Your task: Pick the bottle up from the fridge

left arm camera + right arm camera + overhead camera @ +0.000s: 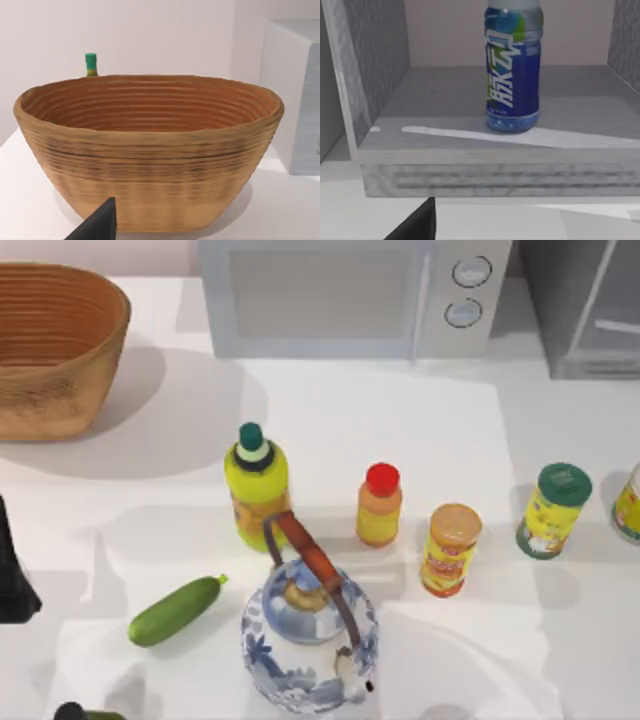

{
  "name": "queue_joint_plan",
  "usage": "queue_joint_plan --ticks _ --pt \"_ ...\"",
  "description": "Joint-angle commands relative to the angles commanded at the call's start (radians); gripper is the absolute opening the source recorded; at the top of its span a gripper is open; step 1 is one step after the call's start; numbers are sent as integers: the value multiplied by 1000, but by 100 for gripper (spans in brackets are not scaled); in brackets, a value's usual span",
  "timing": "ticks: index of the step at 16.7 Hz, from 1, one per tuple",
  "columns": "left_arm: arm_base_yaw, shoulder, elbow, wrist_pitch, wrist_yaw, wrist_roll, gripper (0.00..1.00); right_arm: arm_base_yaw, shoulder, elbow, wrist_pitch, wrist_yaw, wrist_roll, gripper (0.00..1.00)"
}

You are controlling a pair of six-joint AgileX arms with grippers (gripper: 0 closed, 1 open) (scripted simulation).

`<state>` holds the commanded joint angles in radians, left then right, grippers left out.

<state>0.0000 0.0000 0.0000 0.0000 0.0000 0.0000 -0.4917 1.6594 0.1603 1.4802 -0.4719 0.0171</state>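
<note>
the bottle (513, 75) stands upright inside the fridge (380, 75), beyond the right jaws; their opening: cannot tell

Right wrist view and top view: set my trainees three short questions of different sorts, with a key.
1. True or false: the clear plastic bottle with the blue label lies on its side in the grey metallic fridge.
2. Which stands nearest the blue-and-white porcelain kettle? A woven basket, B yellow-green bottle with dark green cap, C white microwave.
3. Fill in: the green ____ lies left of the kettle.

Key: 1 false, it stands upright; 2 B; 3 cucumber.
</note>
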Motion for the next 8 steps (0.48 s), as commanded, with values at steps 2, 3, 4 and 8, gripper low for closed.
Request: queue_joint_plan --ticks 2,3,4,8 --pt "0 0 0 0 0 0 100 -25 80 14 85 -25 1 100" --pt "0 0 0 0 0 0 100 -34 108 19 113 -34 1 100" --pt "0 0 0 0 0 0 100 -39 126 22 131 -40 1 100" --pt "0 0 0 0 0 0 100 -42 134 24 138 -42 1 100"
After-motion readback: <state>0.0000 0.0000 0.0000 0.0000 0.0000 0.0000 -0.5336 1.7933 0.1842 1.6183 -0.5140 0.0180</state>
